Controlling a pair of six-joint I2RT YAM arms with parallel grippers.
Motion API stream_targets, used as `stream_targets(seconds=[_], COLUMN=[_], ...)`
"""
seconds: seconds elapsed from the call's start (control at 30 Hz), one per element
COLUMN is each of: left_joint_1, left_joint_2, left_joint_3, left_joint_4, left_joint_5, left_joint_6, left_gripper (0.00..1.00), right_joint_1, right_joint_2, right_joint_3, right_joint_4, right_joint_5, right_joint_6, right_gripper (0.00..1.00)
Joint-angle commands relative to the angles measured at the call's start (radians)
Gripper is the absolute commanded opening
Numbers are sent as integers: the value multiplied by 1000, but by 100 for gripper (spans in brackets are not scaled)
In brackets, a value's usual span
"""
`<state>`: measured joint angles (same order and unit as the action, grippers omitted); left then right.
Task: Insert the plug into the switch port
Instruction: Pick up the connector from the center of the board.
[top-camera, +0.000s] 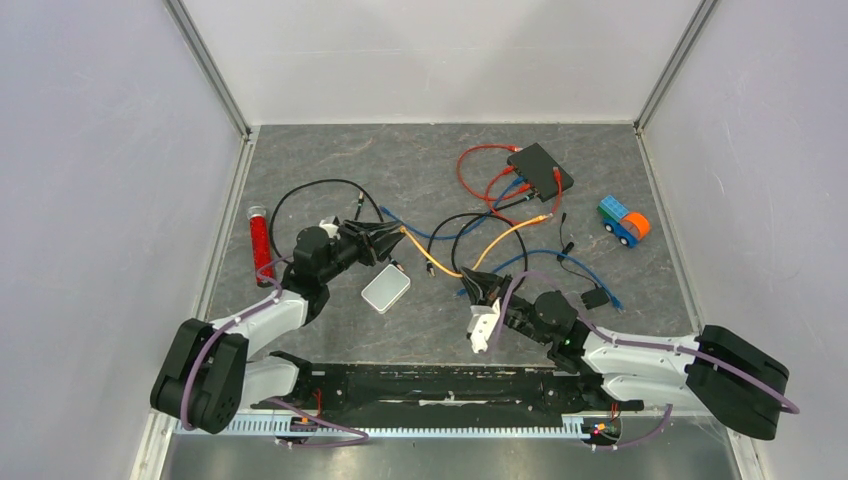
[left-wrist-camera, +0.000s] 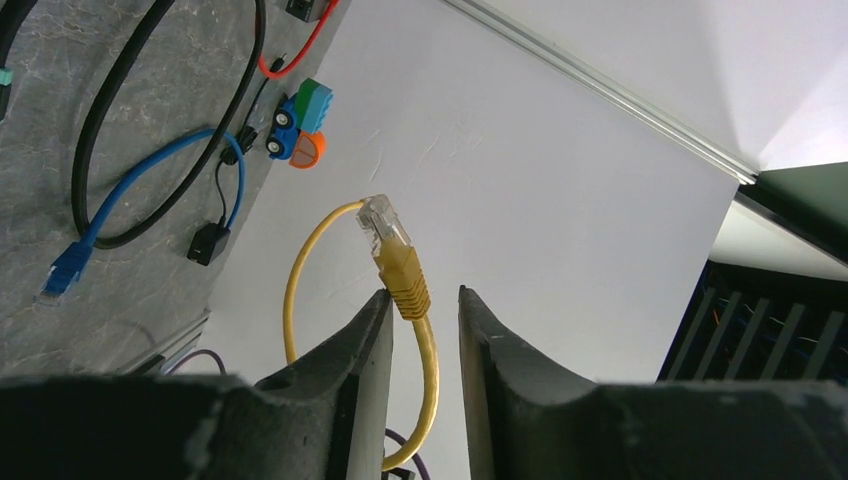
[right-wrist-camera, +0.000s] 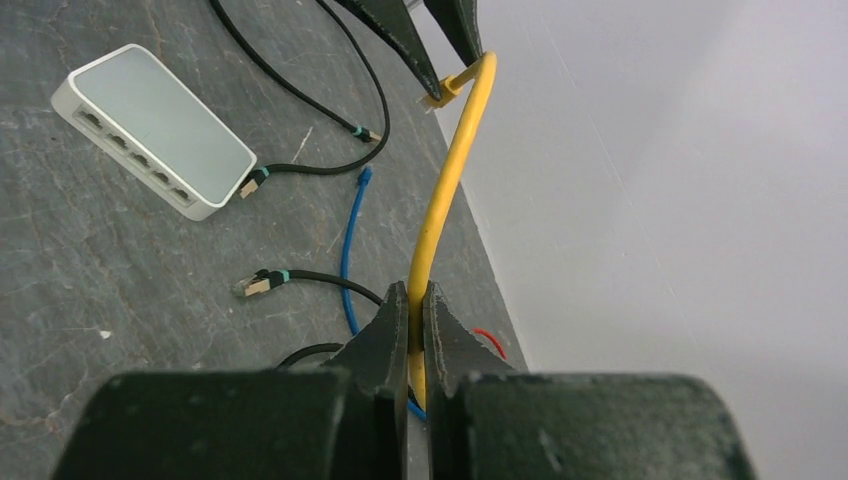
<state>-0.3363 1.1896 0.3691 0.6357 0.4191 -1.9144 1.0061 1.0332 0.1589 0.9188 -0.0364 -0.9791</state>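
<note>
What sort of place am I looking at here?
Probably a robotics test booth: a grey table boxed in by plain white walls, strewn with network cables, a white switch and a toy truck.

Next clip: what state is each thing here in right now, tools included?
left tool: open, jaws either side of the plug, not clamped
right tool: shut on the yellow cable
plug: in the air, not inserted
yellow cable: lifted, arching between both tools
white switch: flat on the table, visible ports empty
black switch: at the far side, cables running into it
</note>
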Motion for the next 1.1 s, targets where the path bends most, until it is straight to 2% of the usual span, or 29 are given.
stream_targets(seconds=[0.0, 0.2, 0.3, 0.4, 0.47, 0.53, 0.63, 0.73, 0.83, 0.93, 1.07], left_joint_1=[-3, -2, -3, -2, -2, -2, -3, -4, -5, -7, -13], left_joint_2=[13, 12, 15, 20, 15, -2, -37, -71, -90, -100, -118], left_joint_3=[-13, -8, 6, 18, 30, 51, 69, 73, 70, 67, 57], left_joint_4=[80, 99, 92, 85, 68, 2, -86, -145, -163, -179, -179], left_joint_5=[-26, -39, -37, -37, -36, -41, -69, -102, -126, -136, -140], left_joint_6=[-14, 59, 107, 157, 216, 309, 439, 521, 568, 585, 592], left_gripper=[33, 10, 2, 2, 2, 2, 2, 2, 2, 2, 2], right_joint_1=[6, 7, 6, 6, 7, 6, 6, 6, 6, 6, 6], right_joint_2=[-25, -33, -32, -30, -27, -36, -18, 49, 105, 144, 224], right_joint_3=[-38, -69, -77, -81, -71, -4, 212, 394, 485, 509, 567], right_joint_4=[87, 98, 98, 106, 119, 53, -261, -503, -546, -493, -463], right_joint_5=[-29, -29, -33, -30, 14, 95, 214, 220, 216, 214, 219], right_joint_6=[72, 115, 126, 154, 252, 400, 628, 802, 952, 1055, 1093], right_gripper=[0, 0, 1, 7, 20, 32, 45, 52, 57, 57, 48])
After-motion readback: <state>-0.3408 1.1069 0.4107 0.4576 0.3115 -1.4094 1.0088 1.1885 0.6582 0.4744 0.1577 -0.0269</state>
